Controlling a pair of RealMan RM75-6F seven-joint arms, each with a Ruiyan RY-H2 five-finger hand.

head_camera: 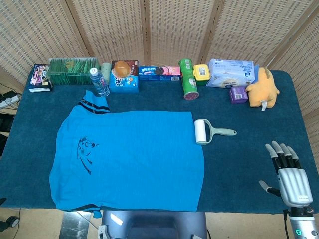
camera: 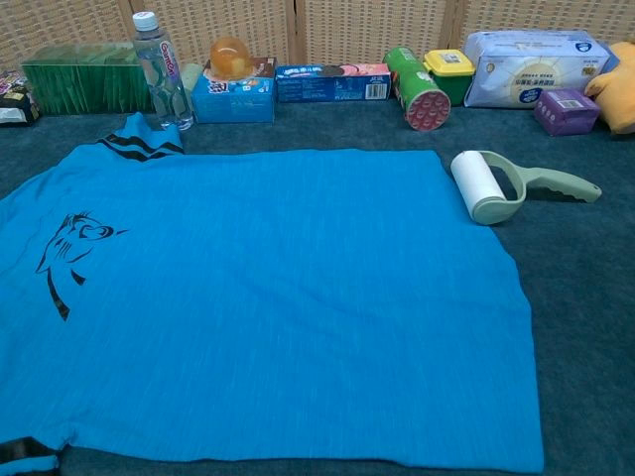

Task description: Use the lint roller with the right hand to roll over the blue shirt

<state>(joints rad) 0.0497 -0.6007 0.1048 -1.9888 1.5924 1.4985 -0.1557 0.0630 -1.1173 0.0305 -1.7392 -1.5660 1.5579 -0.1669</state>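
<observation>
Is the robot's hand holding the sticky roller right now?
No, the lint roller lies by itself on the table at the blue shirt's edge, while the right hand hovers empty, fingers apart, well away from it.

Bright, even light from overhead, soft faint shadows, both views sharp, no glare or blur

The lint roller (head_camera: 208,132) lies just right of the shirt (head_camera: 134,159), packages (head_camera: 159,72) lined up behind.
</observation>
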